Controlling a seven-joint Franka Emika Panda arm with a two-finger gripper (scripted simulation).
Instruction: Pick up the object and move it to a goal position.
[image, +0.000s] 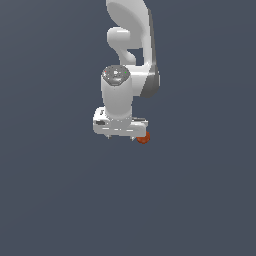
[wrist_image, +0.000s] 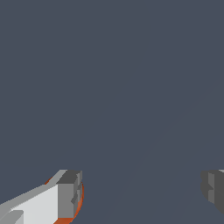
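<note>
The object, a small orange-red ball (image: 144, 138), lies on the dark grey floor, peeking out from under the end of my white gripper (image: 121, 135) on the exterior view's right. In the wrist view only a thin orange rim of the ball (wrist_image: 81, 197) shows, along the edge of one finger (wrist_image: 65, 199). That finger hides the rest. The other finger (wrist_image: 213, 188) stands far off, so the gripper (wrist_image: 140, 192) is open with nothing between its fingers. The ball sits at or just outside one fingertip, not in the gap.
The floor (image: 200, 200) is a plain dark grey surface all around, with no other objects or marker in view. The white arm (image: 127, 45) rises behind the gripper toward the top of the exterior view.
</note>
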